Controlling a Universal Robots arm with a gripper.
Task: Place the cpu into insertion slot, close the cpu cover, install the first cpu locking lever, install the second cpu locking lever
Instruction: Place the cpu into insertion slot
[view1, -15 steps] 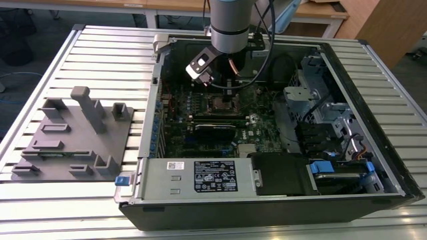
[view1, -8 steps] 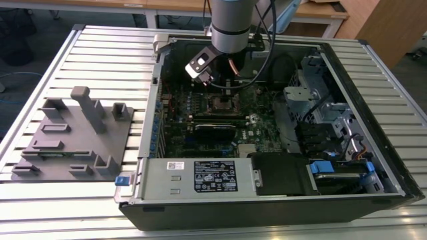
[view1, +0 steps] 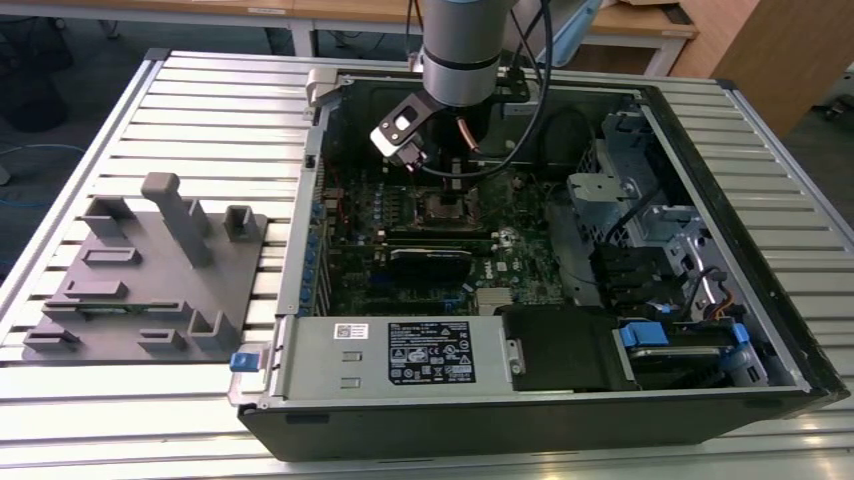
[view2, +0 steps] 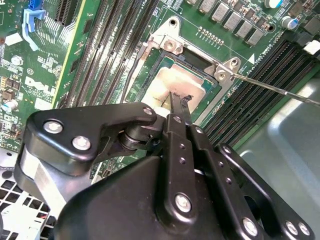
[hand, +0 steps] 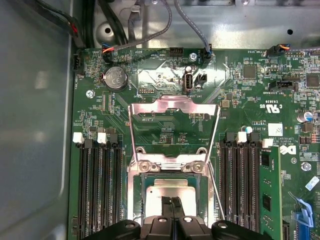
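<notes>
The cpu (view2: 167, 82) (hand: 170, 189), pale and silvery-beige, lies flat in the insertion slot (hand: 134, 197), a square socket with a silvery rim on the green board. In the exterior view the slot (view1: 447, 208) is in the middle of the open case. The cpu cover (hand: 172, 106), a thin metal frame with a window, stands flipped open behind its hinge. My gripper (view2: 180, 102) (hand: 172, 201) (view1: 411, 148) is shut, its thin fingertips pressed together at the cpu's top face. One thin locking lever (view2: 280, 91) sticks out sideways from the socket corner.
Long black memory slots (hand: 97, 185) (hand: 240, 180) flank the socket. The case walls, a power supply (view1: 400, 355), a drive cage (view1: 667, 250) and hanging cables (view1: 534, 130) surround the board. A grey fixture plate (view1: 147, 270) lies on the slatted table at the exterior view's left.
</notes>
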